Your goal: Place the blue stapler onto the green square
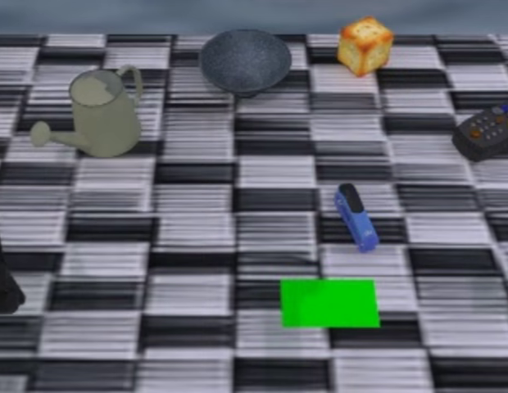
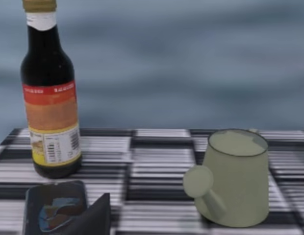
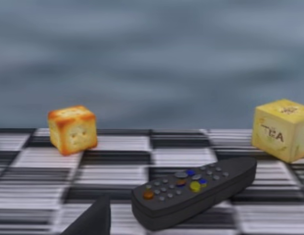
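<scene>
On the checkered table (image 1: 197,270) as the top view shows it, the blue stapler (image 1: 356,217) lies flat, just beyond the green square (image 1: 329,303) and a little toward the table's right, apart from it with a strip of tiles between; its black rounded end points away from the square. Farther beyond the green square stand a dark speckled bowl (image 1: 245,60) and a toast-coloured cube (image 1: 365,46), both near the far edge. Well to the left of the green square sits a pale green watering can (image 1: 102,113), spout toward the left edge. A dark remote (image 1: 487,131) with coloured buttons lies at the right edge, well beyond the square. My left arm (image 1: 2,282) shows only as a dark shape at the left edge, level with the square; its fingers are out of sight, so I cannot tell how they stand. My right arm does not appear in this view.

From the left wrist view, the watering can (image 2: 235,183) stands upright, with a dark sauce bottle (image 2: 50,98) nearby and a dark phone-like slab (image 2: 55,208) beside a black finger tip (image 2: 95,215).

From the right wrist view, the remote (image 3: 191,193) lies close, the toast cube (image 3: 72,129) and a yellow tea box (image 3: 283,129) behind it, and one black finger tip (image 3: 93,220) at the edge; finger spread cannot be told
</scene>
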You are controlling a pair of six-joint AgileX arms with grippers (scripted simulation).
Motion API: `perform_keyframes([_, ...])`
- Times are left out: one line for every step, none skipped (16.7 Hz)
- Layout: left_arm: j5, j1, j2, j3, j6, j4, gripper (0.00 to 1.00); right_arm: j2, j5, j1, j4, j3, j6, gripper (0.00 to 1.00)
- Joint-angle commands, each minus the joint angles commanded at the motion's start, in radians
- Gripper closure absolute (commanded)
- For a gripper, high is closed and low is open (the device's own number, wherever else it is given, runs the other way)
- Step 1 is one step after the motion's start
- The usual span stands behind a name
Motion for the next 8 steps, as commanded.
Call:
perform_keyframes([0.000,0.000,0.000,0.000,0.000,0.000,0.00,0.000,0.000,0.000,0.000,0.000,0.000,0.00])
perform_keyframes([0.000,0.000,0.000,0.000,0.000,0.000,0.00,0.000,0.000,0.000,0.000,0.000,0.000,0.00])
perform_keyframes([0.000,0.000,0.000,0.000,0.000,0.000,0.00,0.010,-0.001,0.004,-0.007,0.010,0.001,0.00])
perform_keyframes([0.000,0.000,0.000,0.000,0.000,0.000,0.00,0.029,-0.002,0.011,-0.022,0.030,0.003,0.00])
perform_keyframes([0.000,0.000,0.000,0.000,0.000,0.000,0.00,0.060,-0.003,0.020,-0.044,0.061,0.006,0.00])
perform_keyframes([0.000,0.000,0.000,0.000,0.000,0.000,0.00,0.101,-0.004,0.032,-0.073,0.103,0.010,0.00])
perform_keyframes([0.000,0.000,0.000,0.000,0.000,0.000,0.00,0.152,-0.004,0.046,-0.108,0.155,0.015,0.00])
perform_keyframes([0.000,0.000,0.000,0.000,0.000,0.000,0.00,0.214,-0.004,0.062,-0.148,0.217,0.021,0.00])
